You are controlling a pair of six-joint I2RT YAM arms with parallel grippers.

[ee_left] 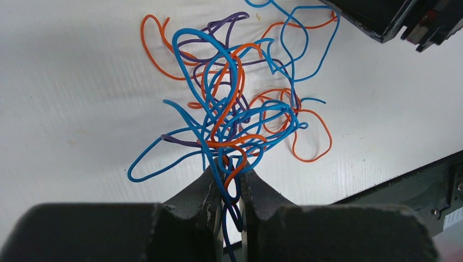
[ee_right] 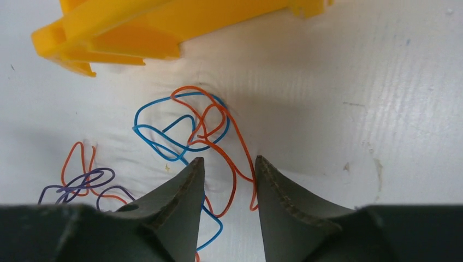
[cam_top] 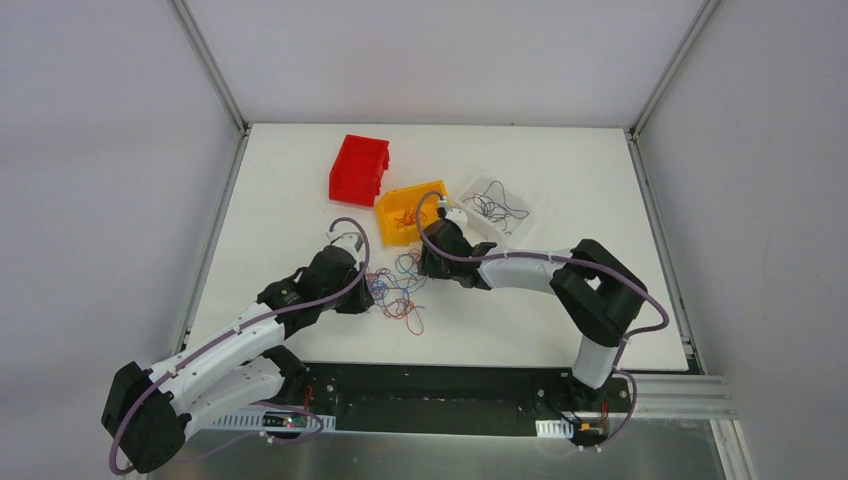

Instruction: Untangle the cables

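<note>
Left wrist shows left fingers [ee_left: 201,201] clamped on the cables [ee_left: 238,82] while right fingers [ee_right: 183,199] hover parted over them.

The cables [ee_left: 225,114] run off the bottom edge between fingers of the left end effector [ee_left: 229,174].
</note>
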